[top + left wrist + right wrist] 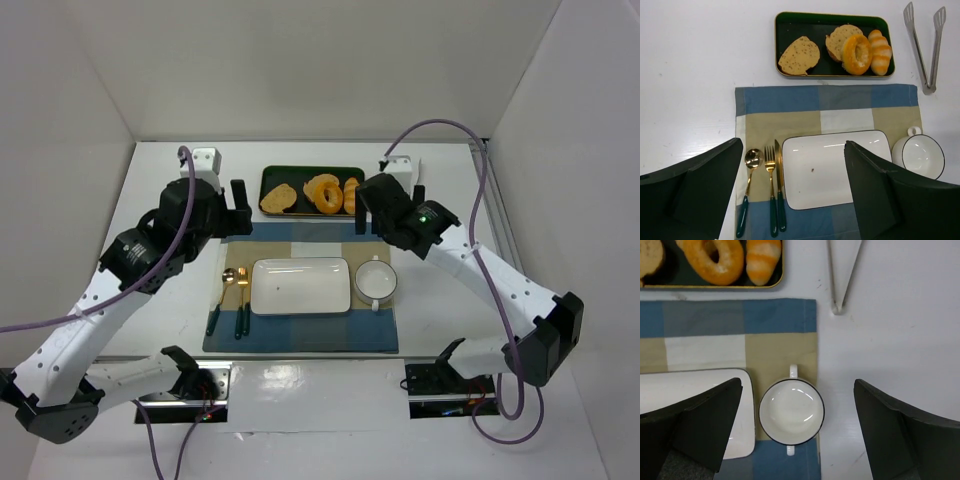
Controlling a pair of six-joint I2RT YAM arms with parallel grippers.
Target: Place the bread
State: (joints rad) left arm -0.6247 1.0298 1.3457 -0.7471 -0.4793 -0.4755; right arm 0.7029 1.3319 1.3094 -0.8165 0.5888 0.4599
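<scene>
The ring-shaped golden-orange bread (pixel 325 193) lies in a dark green tray (pixel 290 174) at the back of the table. It also shows in the left wrist view (pixel 857 54) and at the top of the right wrist view (pixel 715 260). A white rectangular plate (pixel 300 285) sits empty on the checked placemat (pixel 300 338). My left gripper (pixel 232 208) hovers open and empty above the mat's left side (pixel 794 150). My right gripper (pixel 368 207) hovers open and empty just right of the tray, above the bowl (pixel 798 390).
Two tan toast slices (pixel 799 56) and a striped roll (pixel 880 51) share the tray. Metal tongs (pixel 925 45) lie right of it. A white two-handled bowl (pixel 376 280) stands right of the plate. A spoon, fork and knife (pixel 232 295) lie on its left. White walls enclose the table.
</scene>
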